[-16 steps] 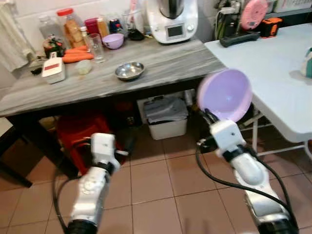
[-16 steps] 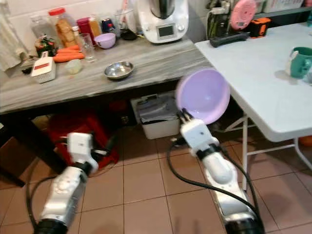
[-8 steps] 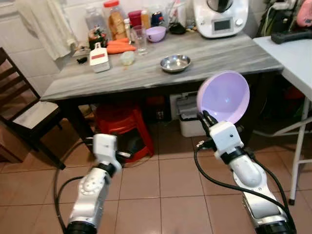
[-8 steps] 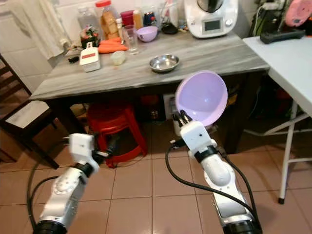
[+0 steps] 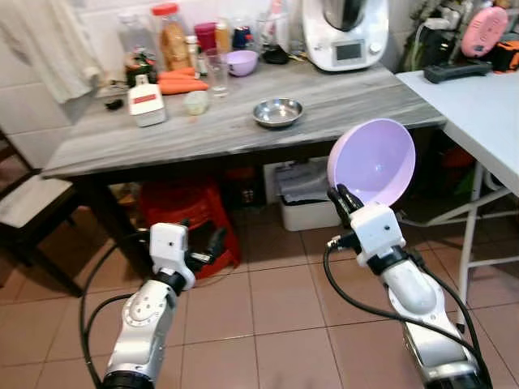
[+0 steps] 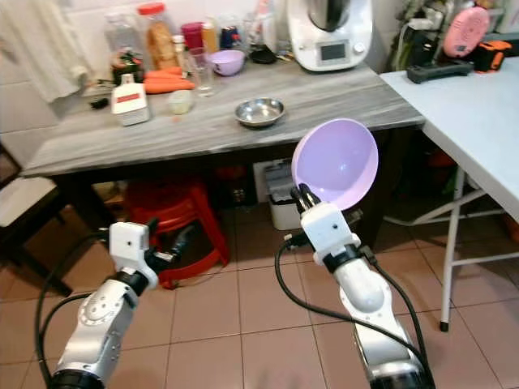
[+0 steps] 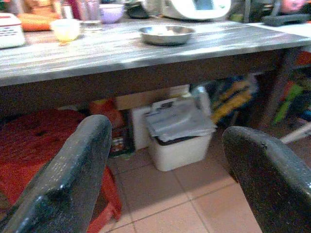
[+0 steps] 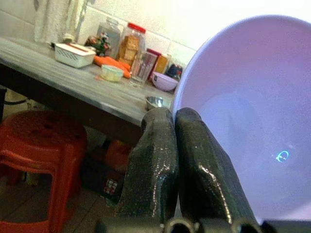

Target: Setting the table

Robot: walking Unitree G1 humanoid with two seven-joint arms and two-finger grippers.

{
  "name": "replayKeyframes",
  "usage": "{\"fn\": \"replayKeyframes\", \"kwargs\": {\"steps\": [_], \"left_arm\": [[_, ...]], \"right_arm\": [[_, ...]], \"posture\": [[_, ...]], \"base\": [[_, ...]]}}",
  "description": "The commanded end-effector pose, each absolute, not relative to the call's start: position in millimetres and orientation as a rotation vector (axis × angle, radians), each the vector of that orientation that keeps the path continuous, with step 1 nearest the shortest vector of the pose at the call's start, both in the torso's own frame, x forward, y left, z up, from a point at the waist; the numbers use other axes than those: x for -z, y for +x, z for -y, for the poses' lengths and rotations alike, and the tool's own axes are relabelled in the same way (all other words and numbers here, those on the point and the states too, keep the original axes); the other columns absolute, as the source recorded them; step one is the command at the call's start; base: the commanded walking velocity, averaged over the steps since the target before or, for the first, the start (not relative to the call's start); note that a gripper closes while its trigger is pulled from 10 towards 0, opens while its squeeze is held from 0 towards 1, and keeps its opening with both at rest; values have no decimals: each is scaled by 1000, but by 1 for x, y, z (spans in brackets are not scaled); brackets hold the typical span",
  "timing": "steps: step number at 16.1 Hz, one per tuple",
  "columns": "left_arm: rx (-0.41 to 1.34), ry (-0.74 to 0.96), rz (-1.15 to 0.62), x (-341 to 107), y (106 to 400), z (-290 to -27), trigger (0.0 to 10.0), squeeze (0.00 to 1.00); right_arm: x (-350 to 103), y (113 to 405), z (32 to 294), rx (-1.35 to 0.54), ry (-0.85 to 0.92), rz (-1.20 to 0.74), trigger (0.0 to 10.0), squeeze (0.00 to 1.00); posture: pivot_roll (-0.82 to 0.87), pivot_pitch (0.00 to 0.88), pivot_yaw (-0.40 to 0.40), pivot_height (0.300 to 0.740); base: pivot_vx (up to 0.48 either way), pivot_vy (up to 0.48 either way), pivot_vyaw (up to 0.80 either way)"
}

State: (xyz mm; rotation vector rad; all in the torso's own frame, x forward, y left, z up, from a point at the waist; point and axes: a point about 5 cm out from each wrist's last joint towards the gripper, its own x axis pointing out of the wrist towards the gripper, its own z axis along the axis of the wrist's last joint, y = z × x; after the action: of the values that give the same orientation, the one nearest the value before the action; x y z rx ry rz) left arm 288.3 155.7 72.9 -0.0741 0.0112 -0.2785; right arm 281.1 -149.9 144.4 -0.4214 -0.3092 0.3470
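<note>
Gripping the purple bowl (image 5: 371, 161) by its lower rim, right gripper (image 5: 341, 198) holds it tilted above the floor, before the grey table's (image 5: 340, 97) front right corner. Left gripper (image 7: 165, 160) hangs low, fingers wide, empty.

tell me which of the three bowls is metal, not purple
The steel bowl sitting alone mid-counter. The small purple bowl sits at the back among jars; the large purple bowl is in the right gripper.
</note>
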Motion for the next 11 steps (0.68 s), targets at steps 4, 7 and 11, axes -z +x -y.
{"fn": "replayKeyframes", "kwargs": {"steps": [4, 7, 11], "left_arm": [[252, -68, -2, -74, 284, -159, 10000, 0], [257, -73, -1, -75, 285, -155, 10000, 0], [264, -75, 32, -83, 288, -151, 10000, 0]], "right_arm": [[-152, 278, 146, -356, -407, 340, 10000, 0], [-153, 278, 145, -360, -404, 342, 10000, 0], [-156, 279, 146, -356, -402, 344, 10000, 0]], "posture": [[-52, 0, 126, 740], [-54, 0, 125, 740], [-53, 0, 122, 740]], "base": [[359, 0, 0], [364, 0, 0], [366, 0, 0]]}}
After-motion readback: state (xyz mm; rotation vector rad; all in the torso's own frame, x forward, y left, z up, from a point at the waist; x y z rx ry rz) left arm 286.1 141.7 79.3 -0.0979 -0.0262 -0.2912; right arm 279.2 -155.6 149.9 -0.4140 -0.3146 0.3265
